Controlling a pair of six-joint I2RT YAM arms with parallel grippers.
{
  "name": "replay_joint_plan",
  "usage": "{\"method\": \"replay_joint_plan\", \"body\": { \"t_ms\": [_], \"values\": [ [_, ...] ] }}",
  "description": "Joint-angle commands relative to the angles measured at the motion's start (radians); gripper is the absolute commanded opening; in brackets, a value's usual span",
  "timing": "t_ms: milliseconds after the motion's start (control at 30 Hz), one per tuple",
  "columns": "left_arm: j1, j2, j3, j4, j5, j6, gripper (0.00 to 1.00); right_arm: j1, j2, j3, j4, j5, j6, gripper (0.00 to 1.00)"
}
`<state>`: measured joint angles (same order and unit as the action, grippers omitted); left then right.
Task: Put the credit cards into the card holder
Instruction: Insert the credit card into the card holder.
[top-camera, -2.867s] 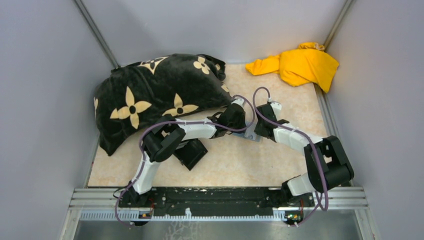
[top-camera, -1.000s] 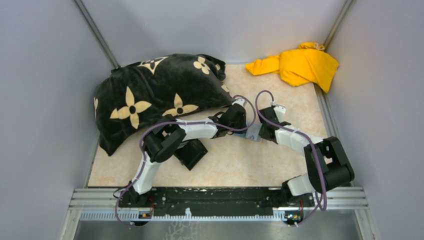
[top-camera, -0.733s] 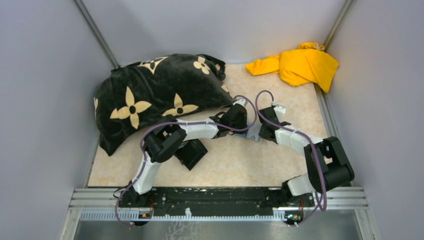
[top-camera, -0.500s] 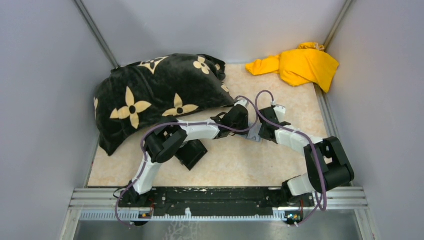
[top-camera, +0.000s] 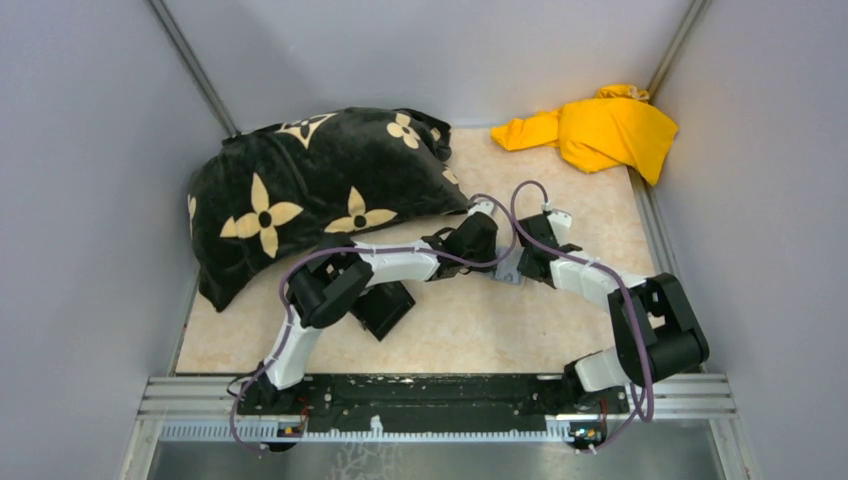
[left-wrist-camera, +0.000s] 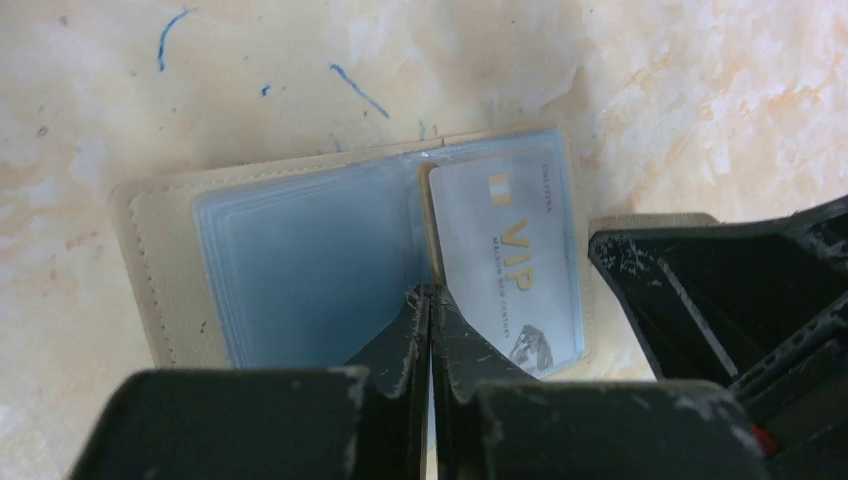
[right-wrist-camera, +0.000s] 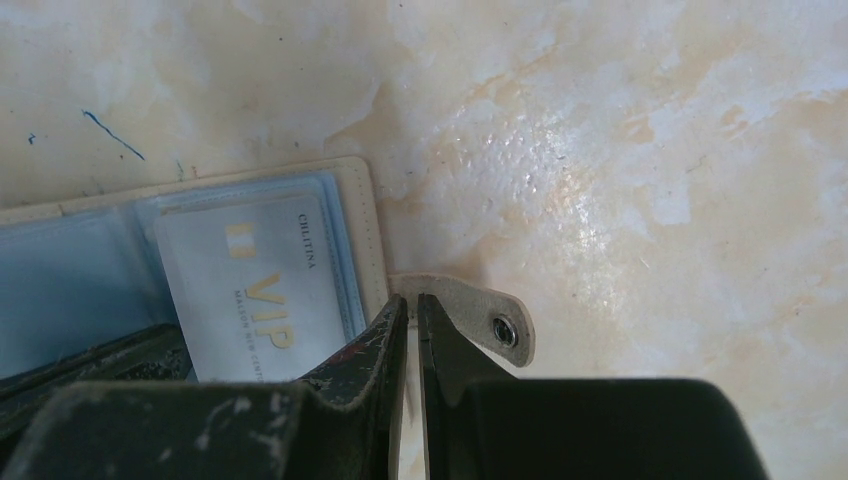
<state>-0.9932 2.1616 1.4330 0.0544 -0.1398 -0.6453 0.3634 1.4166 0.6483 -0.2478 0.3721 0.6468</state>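
Note:
The tan card holder (left-wrist-camera: 150, 260) lies open and flat on the table, its clear sleeves facing up. A light blue VIP credit card (left-wrist-camera: 505, 250) sits in the right sleeve and also shows in the right wrist view (right-wrist-camera: 255, 280). My left gripper (left-wrist-camera: 430, 295) is shut, its tips on the centre fold. My right gripper (right-wrist-camera: 410, 305) is shut, its tips at the holder's right edge where the clasp tab (right-wrist-camera: 480, 310) begins. In the top view the holder (top-camera: 508, 266) lies between both grippers. The gold-orange card is out of view.
A black cube-shaped box (top-camera: 382, 305) sits under the left arm. A black pillow with tan flowers (top-camera: 320, 190) fills the back left. A yellow cloth (top-camera: 595, 130) lies at the back right corner. Grey walls enclose the table.
Both grippers have shifted a little at the holder since the earliest frame. The left arm has shifted slightly to the right; over the last second little has moved.

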Motion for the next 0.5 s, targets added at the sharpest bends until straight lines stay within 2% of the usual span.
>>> {"method": "replay_joint_plan", "body": {
  "t_ms": [0,467],
  "values": [
    [-0.007,-0.067,-0.042,-0.059,-0.034,-0.005,0.06,-0.003,0.024,-0.027,0.062,-0.071,0.019,0.10],
    [0.086,-0.226,-0.212,0.005,-0.145,-0.018,0.22,-0.003,0.042,-0.030,0.073,-0.075,0.013,0.10]
  ]
}}
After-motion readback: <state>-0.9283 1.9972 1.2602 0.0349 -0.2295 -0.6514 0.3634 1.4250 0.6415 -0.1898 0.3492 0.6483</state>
